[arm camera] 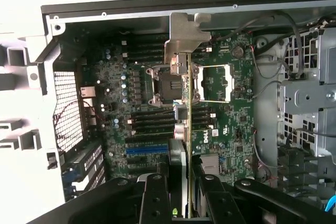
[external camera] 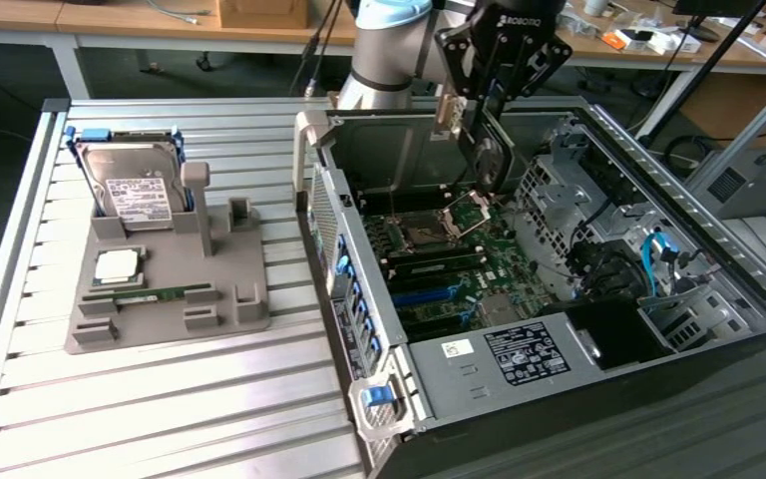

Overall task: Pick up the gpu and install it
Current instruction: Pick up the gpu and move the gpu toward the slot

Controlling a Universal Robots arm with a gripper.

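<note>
**GPU IN GRASP ABOVE OPEN CASE, NOT SEATED**

Claw (external camera: 479,95): clenched on the gpu (external camera: 487,158), gripping it by its upper edge. In the wrist view the fingers (arm camera: 156,198) sit on either side of the card (arm camera: 184,111), which is seen edge-on.

Gpu: held on edge, upright, at 12 o'clock of the case (external camera: 702,249) in the exterior view and inside its opening. The bracket (external camera: 447,115) is on the end toward the exterior view's left. The card hangs over the motherboard (external camera: 457,264), above the socket (external camera: 423,235). In the wrist view its edge crosses beside the socket (arm camera: 170,85). The card does not touch the board.

Surroundings: a grey tray (external camera: 243,299) lies on the slatted table (external camera: 157,409), at 9 o'clock of the case and well apart from the claw. It carries a hard drive (external camera: 131,190) standing at its 12 o'clock end and a memory stick (external camera: 157,295) lying flat nearer 6 o'clock.
</note>
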